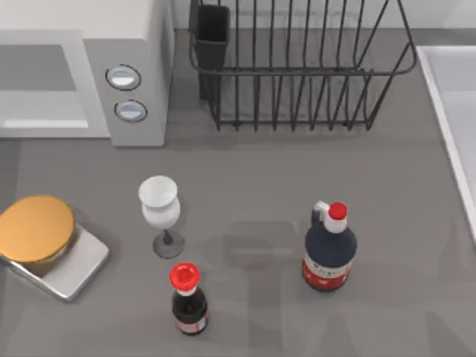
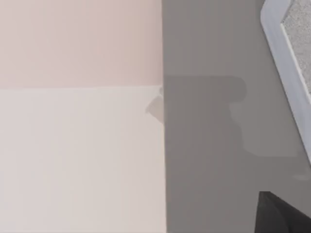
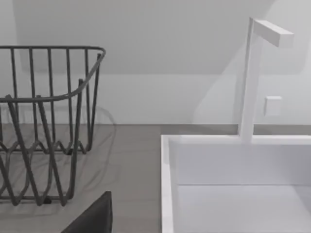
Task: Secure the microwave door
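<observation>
- Top view: large boxy white-grey microwave (image 1: 141, 30) at the table's far left corner, long axis running left to right, front facing the near edge.
- Thin white-grey microwave door (image 1: 41, 82) just left of the fixed panel with two round silver-blue dials (image 1: 126, 93); cannot tell whether fully shut.
- Black wire rack (image 1: 297, 74) just beside the microwave on the right.
- Left wrist view: dark part of left gripper (image 2: 284, 216) over grey table (image 2: 209, 145); grip state impossible to tell.
- Right wrist view: dark part of right gripper (image 3: 92, 218) near the rack; grip state likewise impossible to tell.
</observation>
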